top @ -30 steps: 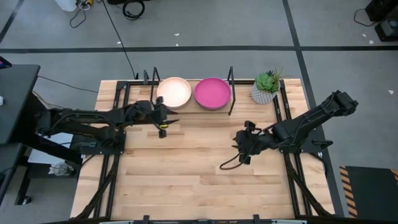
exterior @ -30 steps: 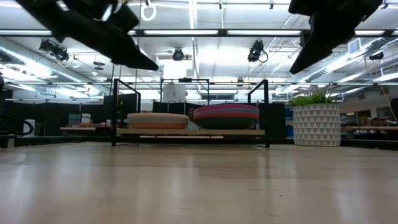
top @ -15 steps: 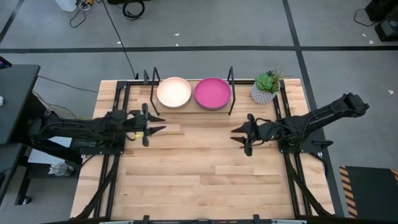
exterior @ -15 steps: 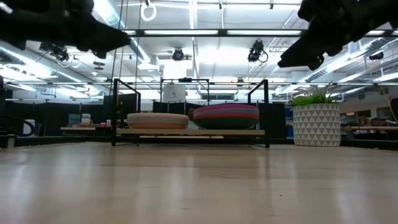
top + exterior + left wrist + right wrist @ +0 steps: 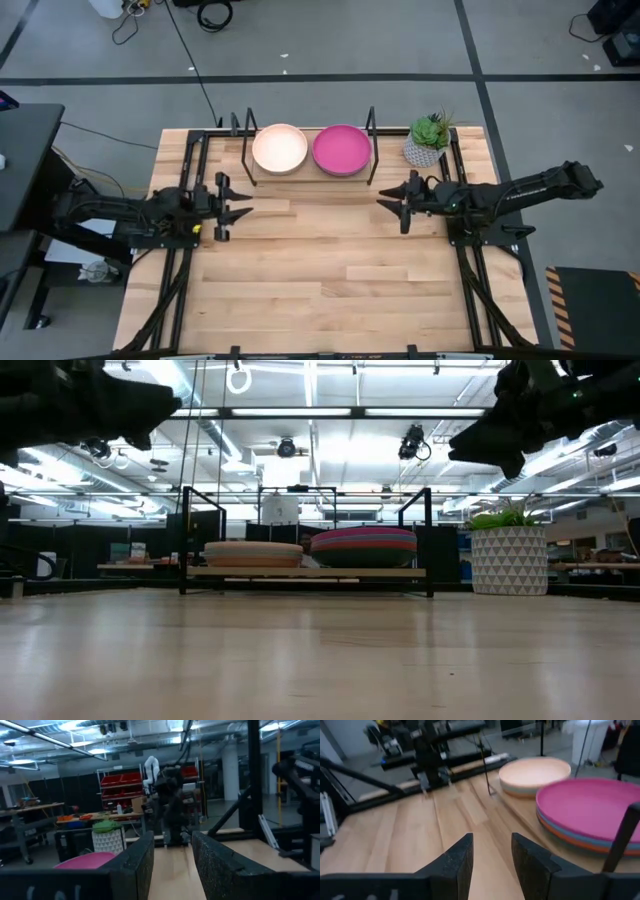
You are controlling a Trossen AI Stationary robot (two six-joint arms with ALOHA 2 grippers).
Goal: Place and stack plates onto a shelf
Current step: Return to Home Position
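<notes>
Two stacks of plates sit on the low wooden shelf (image 5: 310,172) at the table's far edge, between thin black uprights. The left stack is topped by a cream plate (image 5: 279,148), the right by a pink plate (image 5: 342,150); the low view shows the cream stack (image 5: 253,552) lower than the pink stack (image 5: 364,546). My left gripper (image 5: 238,195) hovers open near the table's left edge, holding nothing. My right gripper (image 5: 385,200) hovers open right of the shelf, also holding nothing. The right wrist view shows the pink plate (image 5: 590,807) and cream plate (image 5: 535,771).
A potted green plant in a white patterned pot (image 5: 427,142) stands at the far right corner beside the shelf. The bare wooden tabletop (image 5: 320,270) spreads in front of the shelf. Black frame rails (image 5: 465,290) run along both table sides.
Both arms have moved: the left gripper toward the left edge, the right gripper toward the far edge, levelling out from a downward tilt. The plate stacks have stayed still.
</notes>
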